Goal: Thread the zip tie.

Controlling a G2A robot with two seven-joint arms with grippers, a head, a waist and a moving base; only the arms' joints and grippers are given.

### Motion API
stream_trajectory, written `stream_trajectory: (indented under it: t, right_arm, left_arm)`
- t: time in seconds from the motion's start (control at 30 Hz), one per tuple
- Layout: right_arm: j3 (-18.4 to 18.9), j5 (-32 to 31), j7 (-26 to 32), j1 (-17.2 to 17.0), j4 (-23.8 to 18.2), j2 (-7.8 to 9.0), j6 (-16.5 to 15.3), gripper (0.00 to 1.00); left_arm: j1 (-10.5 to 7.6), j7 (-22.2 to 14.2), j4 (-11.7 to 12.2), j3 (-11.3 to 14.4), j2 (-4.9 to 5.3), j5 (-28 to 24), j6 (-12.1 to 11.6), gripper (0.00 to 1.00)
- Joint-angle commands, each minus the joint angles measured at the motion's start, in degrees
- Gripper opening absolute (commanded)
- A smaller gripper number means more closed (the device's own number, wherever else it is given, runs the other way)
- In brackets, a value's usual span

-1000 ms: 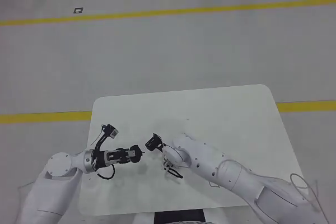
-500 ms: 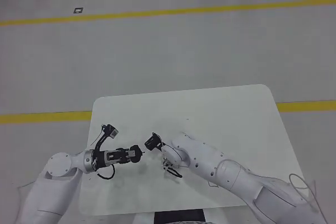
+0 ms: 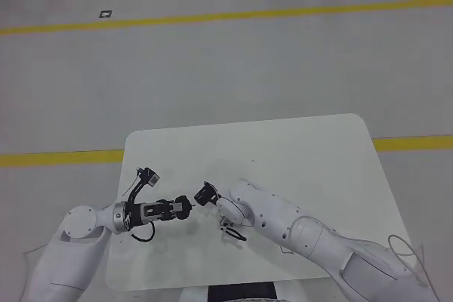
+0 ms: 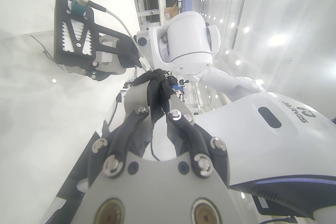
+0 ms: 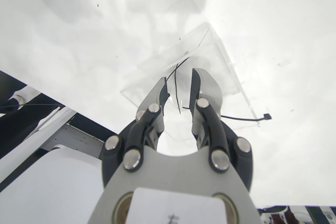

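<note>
White tabletop [image 3: 309, 151] is carrying a clear tray [image 5: 225, 70] under the right gripper, zip tie [image 5: 178, 99] inside. The right gripper [image 5: 179, 75] is staying low at the tray, fingers [image 5: 195, 83] half-open astride the tie; left fingers are staying pinched together, so threading is unstarted.

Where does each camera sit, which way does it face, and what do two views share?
Top view: above the arms, facing down at the white table; the left arm and right arm show.
Left wrist view: on the left wrist, facing along the shut left gripper toward the right arm.
Right wrist view: on the right wrist, facing down past the open right gripper at zip ties on a clear tray.
Shared: top and left wrist views both show the right arm.
</note>
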Motion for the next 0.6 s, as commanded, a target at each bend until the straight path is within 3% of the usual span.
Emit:
stream_trajectory:
  t: [0.0,0.57]
  right_arm:
    - [-0.02,-0.24,-0.05,-0.06,0.3,-0.17,0.12,0.18]
    - [0.59,-2.99,0.38,-0.8,0.41,-1.04,0.91,0.14]
  left_arm:
    - [0.0,0.0,0.0,0.0,0.0,0.0,0.0,0.0]
    - [0.0,0.0,0.0,0.0,0.0,0.0,0.0,0.0]
